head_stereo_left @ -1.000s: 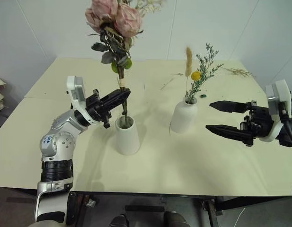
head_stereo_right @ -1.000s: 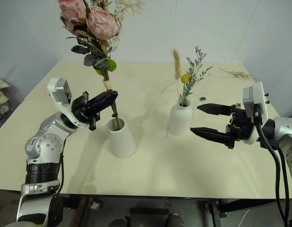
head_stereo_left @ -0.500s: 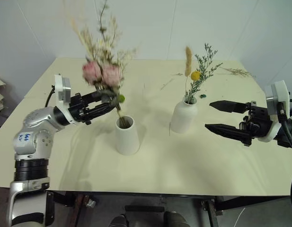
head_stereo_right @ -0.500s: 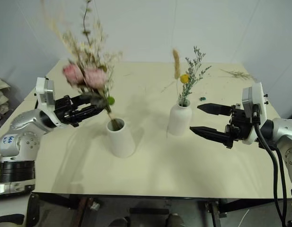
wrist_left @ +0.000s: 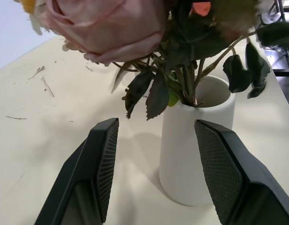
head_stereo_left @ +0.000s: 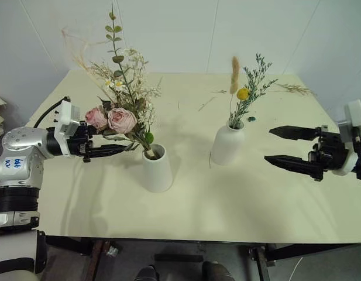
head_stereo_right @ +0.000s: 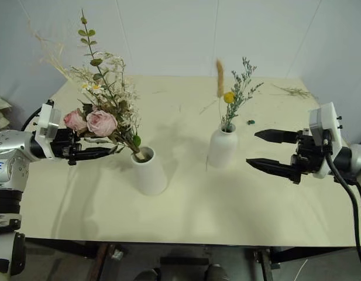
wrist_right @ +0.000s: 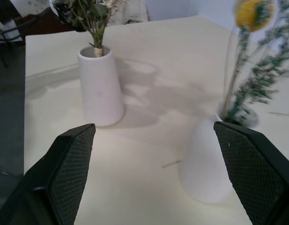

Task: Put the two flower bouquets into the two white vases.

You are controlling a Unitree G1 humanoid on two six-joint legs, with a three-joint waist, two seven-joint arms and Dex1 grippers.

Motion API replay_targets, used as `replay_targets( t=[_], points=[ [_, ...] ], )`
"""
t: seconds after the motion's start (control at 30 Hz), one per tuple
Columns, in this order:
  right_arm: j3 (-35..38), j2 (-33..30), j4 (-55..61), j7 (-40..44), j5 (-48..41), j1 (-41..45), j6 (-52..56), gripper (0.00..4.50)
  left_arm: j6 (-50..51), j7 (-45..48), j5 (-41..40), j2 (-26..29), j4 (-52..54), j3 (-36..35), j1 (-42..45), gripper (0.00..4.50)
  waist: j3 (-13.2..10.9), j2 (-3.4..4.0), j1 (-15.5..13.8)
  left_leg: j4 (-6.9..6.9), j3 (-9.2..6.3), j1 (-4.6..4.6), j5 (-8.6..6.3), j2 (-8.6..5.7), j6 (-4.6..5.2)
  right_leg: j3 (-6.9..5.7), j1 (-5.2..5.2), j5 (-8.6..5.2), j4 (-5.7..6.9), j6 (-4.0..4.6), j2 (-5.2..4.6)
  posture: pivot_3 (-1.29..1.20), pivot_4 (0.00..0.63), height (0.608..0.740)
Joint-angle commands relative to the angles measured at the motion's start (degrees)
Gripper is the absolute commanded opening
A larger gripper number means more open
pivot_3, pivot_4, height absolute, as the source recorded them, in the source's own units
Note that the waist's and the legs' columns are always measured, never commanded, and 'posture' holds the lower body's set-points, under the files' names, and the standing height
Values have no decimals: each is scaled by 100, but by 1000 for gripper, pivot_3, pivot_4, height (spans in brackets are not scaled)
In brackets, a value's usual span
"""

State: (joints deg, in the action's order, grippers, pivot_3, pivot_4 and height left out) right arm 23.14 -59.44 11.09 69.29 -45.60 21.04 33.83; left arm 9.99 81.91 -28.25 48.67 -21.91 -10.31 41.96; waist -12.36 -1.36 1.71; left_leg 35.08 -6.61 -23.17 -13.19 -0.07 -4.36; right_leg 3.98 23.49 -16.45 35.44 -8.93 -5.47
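Rose bouquet point(head_stereo_left: 123, 111) stands in the cone vase point(head_stereo_left: 157, 168), stems inside the mouth, head leaning toward the left hand point(head_stereo_left: 113, 150). Left hand fingers apart, holding nothing, level, just beside the lowest leaves and the vase. Slim bouquet point(head_stereo_left: 246, 93) sits upright in the bottle vase point(head_stereo_left: 227, 143). Right hand point(head_stereo_left: 285, 146) fingers wide apart, empty, well clear of the bottle vase. Both placements look done. Risk: the rose bouquet is top-heavy and tilted; a finger catching a leaf as the left hand pulls away could drag the stems out or tip the cone vase on the counter point(head_stereo_left: 227, 199).
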Motion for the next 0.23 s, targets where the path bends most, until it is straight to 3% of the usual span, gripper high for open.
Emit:
replay_targets(
  t=[0.03,0.23],
  points=[
    [312,-231,56,256,-16,-60,-128,4276,116,224,-196,221,130,-220,-69,2749,0,0,14,0,0,1,0,1,0,0,0,0,2,0,1,0,150,740],
    [349,-317,-258,491,260,-160,-421,4276,344,355,-258,545,441,-387,-509,2749,0,0,11,2,2,4,0,2,0,0,-1,-1,8,2,1,0,150,740]
  ],
)
